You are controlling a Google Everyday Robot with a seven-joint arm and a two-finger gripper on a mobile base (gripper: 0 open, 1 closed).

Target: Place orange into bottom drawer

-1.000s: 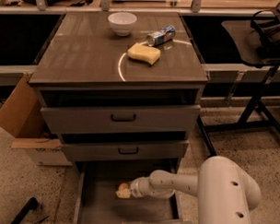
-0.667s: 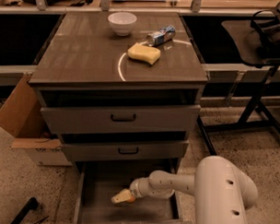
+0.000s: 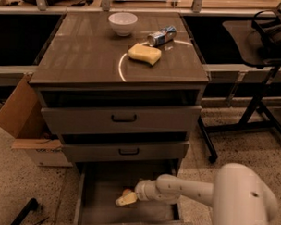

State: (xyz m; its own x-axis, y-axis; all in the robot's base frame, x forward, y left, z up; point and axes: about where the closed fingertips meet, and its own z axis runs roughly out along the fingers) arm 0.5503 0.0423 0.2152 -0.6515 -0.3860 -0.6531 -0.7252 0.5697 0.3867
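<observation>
Reaching into the open grey-brown bottom drawer [image 3: 99, 198], the white arm's [image 3: 186, 189] pincer [image 3: 123, 200] sits just beside the small round orange fruit [image 3: 127, 192]; whether it grips cannot be told.

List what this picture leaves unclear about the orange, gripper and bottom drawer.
Camera view:
- The orange: mostly hidden behind the gripper, inside the bottom drawer; whether it is held is unclear.
- Drawer front: cut off by the lower edge.
- The can label: too small to read.
</observation>
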